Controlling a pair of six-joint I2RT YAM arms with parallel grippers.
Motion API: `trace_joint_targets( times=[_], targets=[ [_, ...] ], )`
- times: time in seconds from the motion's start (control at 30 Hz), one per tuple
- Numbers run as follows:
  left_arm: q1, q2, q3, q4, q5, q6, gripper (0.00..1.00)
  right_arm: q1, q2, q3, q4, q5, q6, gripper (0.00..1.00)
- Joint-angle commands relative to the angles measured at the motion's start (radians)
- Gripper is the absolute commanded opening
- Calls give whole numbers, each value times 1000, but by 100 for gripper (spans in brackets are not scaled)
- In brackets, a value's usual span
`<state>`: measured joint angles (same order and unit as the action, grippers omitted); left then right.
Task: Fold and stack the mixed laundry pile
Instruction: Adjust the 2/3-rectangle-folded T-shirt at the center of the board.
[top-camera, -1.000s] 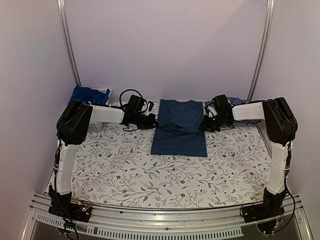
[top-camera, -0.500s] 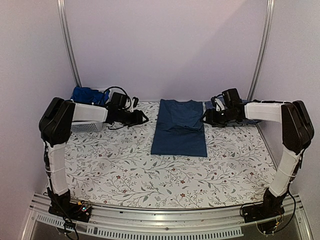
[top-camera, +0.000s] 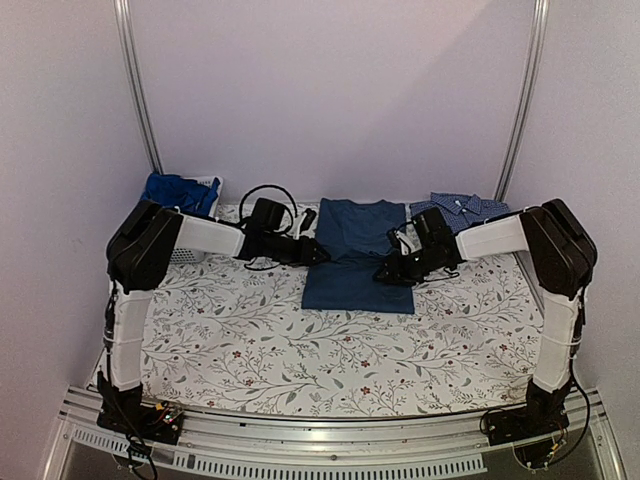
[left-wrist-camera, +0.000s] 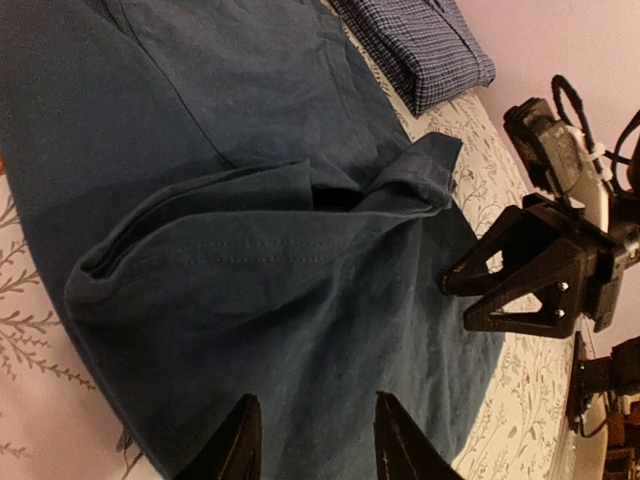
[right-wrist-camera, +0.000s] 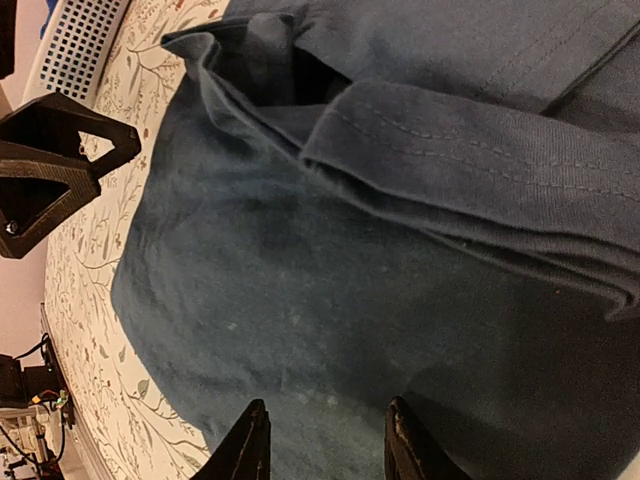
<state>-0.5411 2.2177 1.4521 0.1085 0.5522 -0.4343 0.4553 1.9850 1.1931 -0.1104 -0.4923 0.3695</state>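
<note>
Honestly, nothing readable in any view: no legible print, tag or number on the dark navy T-shirt (left-wrist-camera: 250, 300) ahead of the jaws, nor on the checked shirt (left-wrist-camera: 420, 45) beyond it.

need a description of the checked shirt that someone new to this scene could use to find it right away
On the floral-print table, look to the far right corner, by the back wall. The checked shirt lies folded there. Its small blue-and-white check sets it apart from the plain navy T-shirt at the centre and the bright blue garment at the far left.
</note>
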Motion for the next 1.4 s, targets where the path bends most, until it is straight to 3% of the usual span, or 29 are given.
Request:
trace_joint_targets(
  times=[0.0,0.37,0.53,0.7,0.87,1.13,1.37],
  targets=[
    [-5,80,106,-9,34,18,38,-18,86,97,19,28,-7,37],
    [24,347,522,-235,-2,58,37,-122,255,330,-34,32,-27,36],
    [60,369,570,-248,-27,39,41,-144,331,400,-74,31,-43,36],
    [88,216,436,-212,-90,50,51,-144,239,314,-55,18,-39,42],
    [67,31,210,-129,-62,55,61,-113,19,169,-23,-20,-18,51],
    [-38,-154,-126,62,70,-20,62,13,-86,-25,97,-157,88,53],
    [-147,-111,-222,112,86,-61,60,45,-47,-177,223,-198,175,53]
  ],
)
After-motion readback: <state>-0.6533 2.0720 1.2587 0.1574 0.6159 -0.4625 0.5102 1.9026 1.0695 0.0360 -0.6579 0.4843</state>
